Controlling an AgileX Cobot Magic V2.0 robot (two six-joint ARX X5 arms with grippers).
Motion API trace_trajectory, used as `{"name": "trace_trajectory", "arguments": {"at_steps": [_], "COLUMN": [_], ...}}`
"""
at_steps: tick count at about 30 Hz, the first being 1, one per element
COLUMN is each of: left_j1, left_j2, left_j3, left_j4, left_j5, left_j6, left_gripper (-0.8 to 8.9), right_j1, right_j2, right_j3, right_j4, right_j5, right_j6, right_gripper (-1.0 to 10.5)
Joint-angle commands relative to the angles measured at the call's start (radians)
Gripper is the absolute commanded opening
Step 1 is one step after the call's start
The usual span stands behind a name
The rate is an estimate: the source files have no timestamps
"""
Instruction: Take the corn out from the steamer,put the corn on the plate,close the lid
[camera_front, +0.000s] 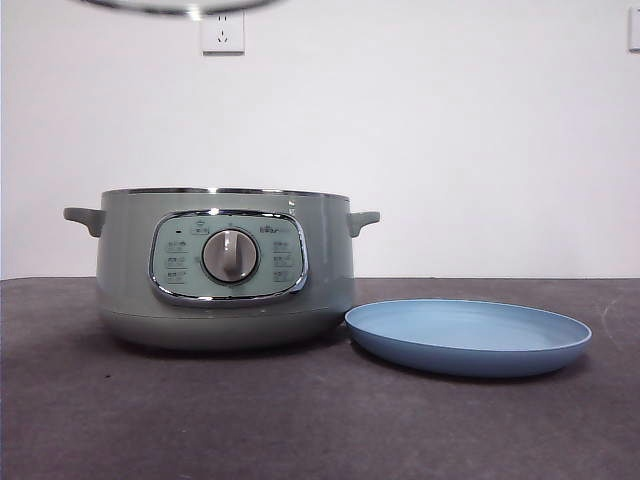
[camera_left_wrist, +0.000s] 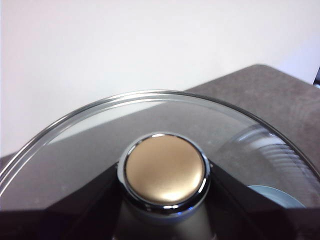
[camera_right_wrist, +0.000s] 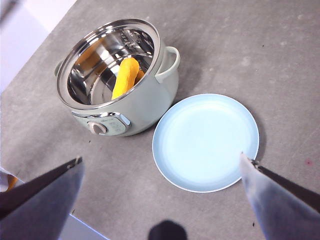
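Lid (camera_left_wrist: 165, 130) clenched by left end effector; right end effector (camera_right_wrist: 160, 165) released (corn (camera_right_wrist: 125, 77) in steamer (camera_right_wrist: 117, 80)).

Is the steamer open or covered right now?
Open. The steamer has no cover, and the corn lies exposed inside. The left end effector holds the lid by its knob, up above.

Yellow corn (camera_right_wrist: 125, 76) lies in the open steamer (camera_front: 225, 268); blue plate (camera_front: 468, 337) alongside; lid (camera_left_wrist: 165, 135) lifted.
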Motion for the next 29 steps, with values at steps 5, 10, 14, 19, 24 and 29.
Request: {"name": "trace_trajectory", "arguments": {"at_steps": [5,10,14,19,24,29], "left_j1": [0.003,0.003,0.003,0.003,0.003,0.003], "left_j2": [-0.177,-0.277,-0.357,-0.478,-0.586,-0.635], "left_j3": [0.018,0.014,-0.022,-0.121,-0.207,-0.23], "left_j4": [-0.088,-0.203,-0.267,-0.29,-0.315,-0.399], "left_j5": [0.004,0.0,-0.008,-0.051,-0.058,-0.083], "left_j6": [0.016,0.015,0.016,0.0,-0.045,-0.045], "left_gripper": [-0.08,-0.08,-0.08,-0.08,-0.08,-0.08], "right_j1": [0.002,0.002,0.003,0.018,0.09,0.205], "right_j2": [0.016,0.03,0.051,0.084,0.121,0.19], "right_j3": [0.003,0.003,0.003,0.003,0.003,0.003], "right_j4": [0.007,0.036,0.052,0.074,0.181,0.314], "right_j5": [0.002,0.001,-0.004,-0.005,-0.005,-0.002], "right_j6": [-0.019,-0.019,-0.018,-0.018,0.049,0.143], "right_gripper": [6.0,6.0,6.0,6.0,6.0,6.0]}}
